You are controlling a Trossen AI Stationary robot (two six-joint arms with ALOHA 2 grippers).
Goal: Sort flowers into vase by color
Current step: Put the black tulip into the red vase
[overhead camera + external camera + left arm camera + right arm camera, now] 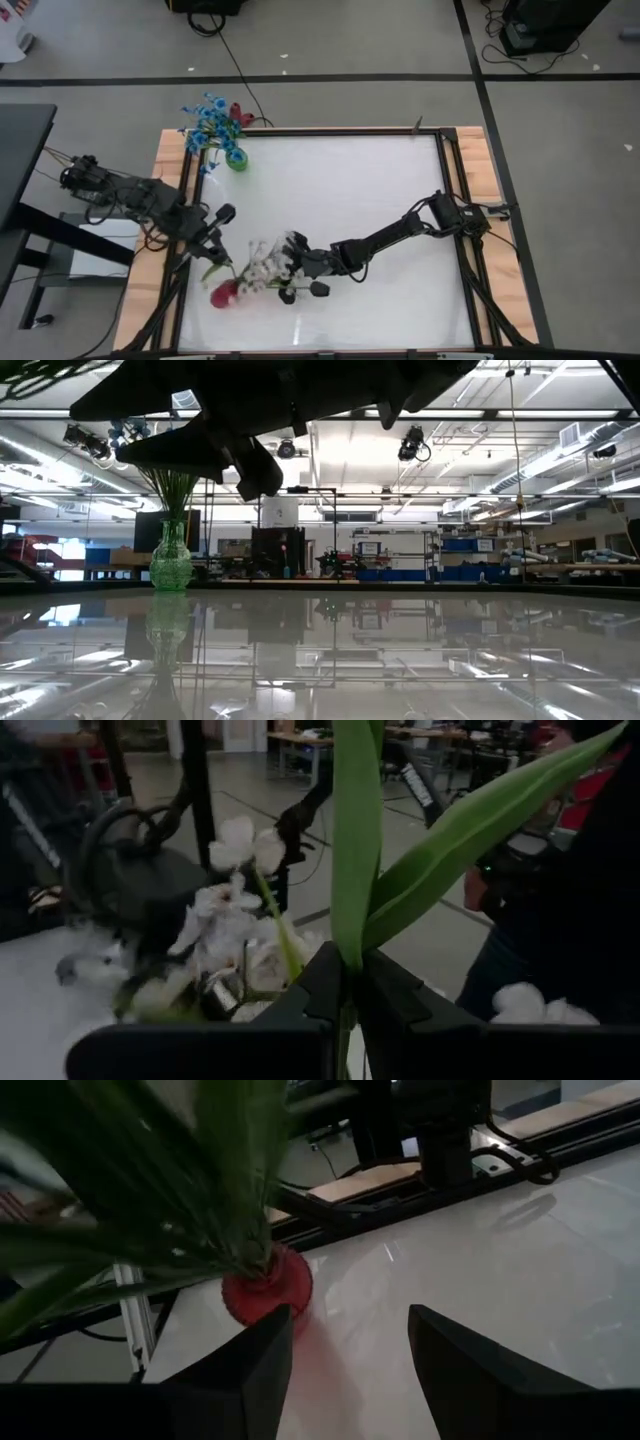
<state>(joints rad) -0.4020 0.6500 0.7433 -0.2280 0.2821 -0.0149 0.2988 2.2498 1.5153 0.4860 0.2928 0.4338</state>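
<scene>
Left end effector (345,982) pinched leafy flower stem (350,870), light and floppy; grip low on stem advisable. Right end effector (350,1365) spread beside red vase (266,1290).

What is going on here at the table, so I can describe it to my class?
Two robot arms are sorting artificial flowers by color. The left tool is shut on a green leafy stem over the red vase, which holds white flowers. The right tool hovers open beside it. Blue flowers already stand in the green vase.
</scene>
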